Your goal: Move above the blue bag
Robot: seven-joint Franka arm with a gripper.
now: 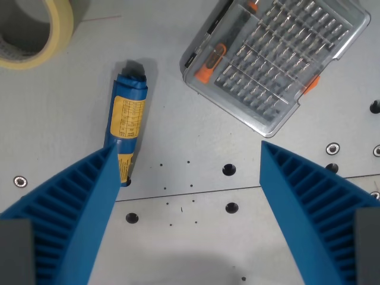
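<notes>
Wrist view, looking down. Grey table (178,148) filled the frame, w/ bolt holes, small dark specks and a thin seam running across the lower part. The gripper (189,166) stood wide apart, nothing between its two blue ribbed fingers (71,208); both were cut off by the bottom edge. Clear plastic bit case (276,56), upper right, lay tilted, w/ rows of metal bits and orange parts inside; its top ran out of frame, no brand legible. Blue bag (127,110), rolled into a tube, lay left of centre, nearly upright in the frame; its yellow label (126,119) carried print too small to read, and its lower end was hidden behind the finger at the wrist view's left. Tape roll (41,35), cream-coloured, top left corner, partly cut off.
</notes>
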